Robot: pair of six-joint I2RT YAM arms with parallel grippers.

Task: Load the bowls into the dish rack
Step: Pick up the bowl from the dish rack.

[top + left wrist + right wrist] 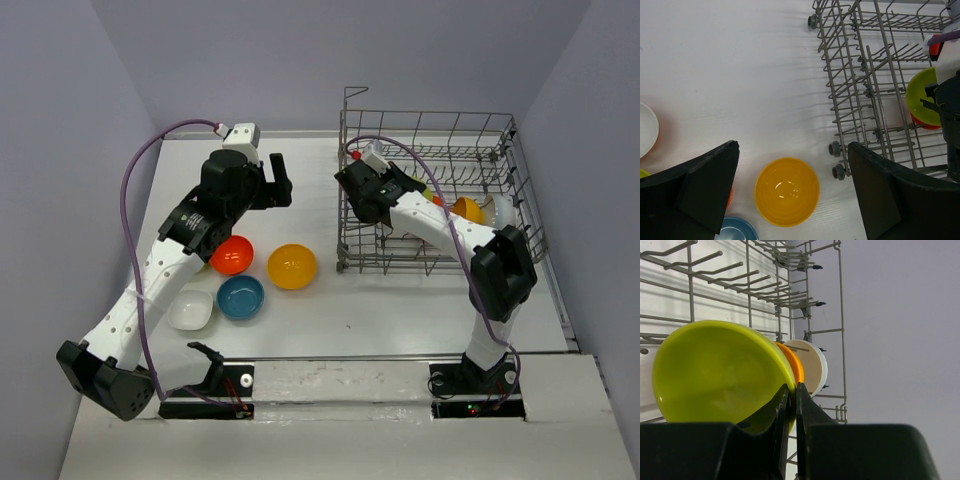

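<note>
The dish rack (400,255) stands toward the far right corner of the desk (400,310), and the right arm reaches down into it. The right fingers (807,425) are pinched tight on the rim of a lime bowl (715,372) and hold it on edge. That is the posture a bowl needs to slip between the upright tines. Just behind it an orange bowl (796,366) and a pale bowl (815,367) stand on edge in the same row, so the lime one looks meant for the next slot along. Whether it already rests on the wires I cannot tell, because the fingers hide its lower edge.

The left fingers (700,195) are spread wide and hold nothing. They hang over the middle of the desk, nearer the far edge, with an orange-yellow bowl (786,191) lying mouth up below them. My guess is that this bowl is the next pick, which would explain the wide spread.

Toward the near left corner lie a red-orange bowl (232,255), a blue bowl (241,297) and a squarish white bowl (190,310), all on the desk, so a good share of the loading remains.
</note>
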